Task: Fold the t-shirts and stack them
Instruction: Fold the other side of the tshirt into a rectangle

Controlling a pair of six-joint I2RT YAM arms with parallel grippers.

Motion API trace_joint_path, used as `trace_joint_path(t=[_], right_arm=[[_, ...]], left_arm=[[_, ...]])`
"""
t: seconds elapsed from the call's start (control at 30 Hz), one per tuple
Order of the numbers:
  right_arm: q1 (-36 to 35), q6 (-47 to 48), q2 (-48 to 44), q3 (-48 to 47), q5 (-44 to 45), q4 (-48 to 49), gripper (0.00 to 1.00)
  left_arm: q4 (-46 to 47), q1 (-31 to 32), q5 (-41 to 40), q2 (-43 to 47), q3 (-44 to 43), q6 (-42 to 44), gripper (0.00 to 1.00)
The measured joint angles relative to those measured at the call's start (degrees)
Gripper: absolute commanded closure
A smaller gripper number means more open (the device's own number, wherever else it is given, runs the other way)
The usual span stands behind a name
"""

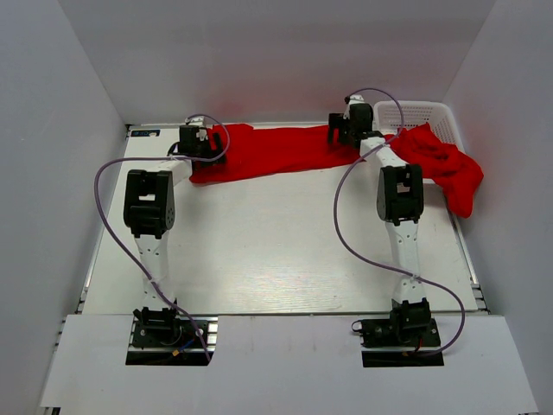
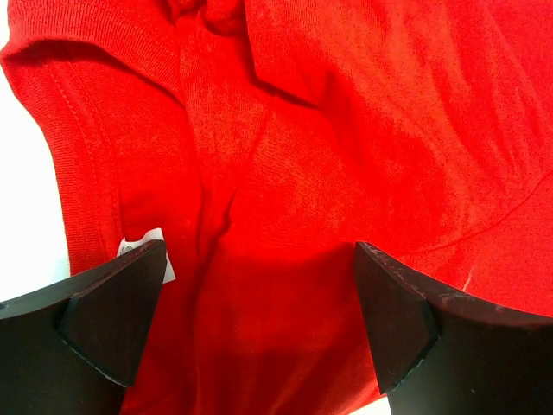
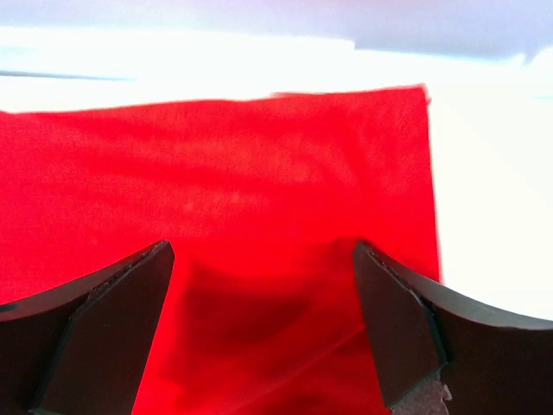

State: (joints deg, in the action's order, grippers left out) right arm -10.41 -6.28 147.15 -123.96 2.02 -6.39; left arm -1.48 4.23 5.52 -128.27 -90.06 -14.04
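A red t-shirt (image 1: 276, 151) lies in a long band across the far part of the table. My left gripper (image 1: 197, 141) is at its left end, open, jaws wide just above the cloth (image 2: 259, 285); a small white label (image 2: 151, 246) shows beside the left finger. My right gripper (image 1: 344, 130) is at the shirt's right end, open, jaws spread over the red cloth (image 3: 259, 285) near its edge. More red t-shirts (image 1: 445, 164) hang in a heap over the near side of the white basket.
A white lattice basket (image 1: 419, 114) stands at the far right corner. White walls enclose the table on three sides. Purple cables (image 1: 346, 225) loop from both arms. The white tabletop (image 1: 276, 251) spreads in front of the shirt.
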Motion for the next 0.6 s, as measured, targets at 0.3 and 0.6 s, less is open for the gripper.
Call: trace_joint_path(t=[0.3,0.6], right_arm=[[0.5,4.1,-1.3,1.6,-3.5,5.1,0.1],[-0.5,7.2,-4.8,4.2,-3.7,1.8,0.1]], left_arm=[[-1.7,0.0,-0.6,-0.8,-2.5,0.5,0.0],[-4.7,0.4,-0.2,-2.5,-13.4,2.8,0.0]])
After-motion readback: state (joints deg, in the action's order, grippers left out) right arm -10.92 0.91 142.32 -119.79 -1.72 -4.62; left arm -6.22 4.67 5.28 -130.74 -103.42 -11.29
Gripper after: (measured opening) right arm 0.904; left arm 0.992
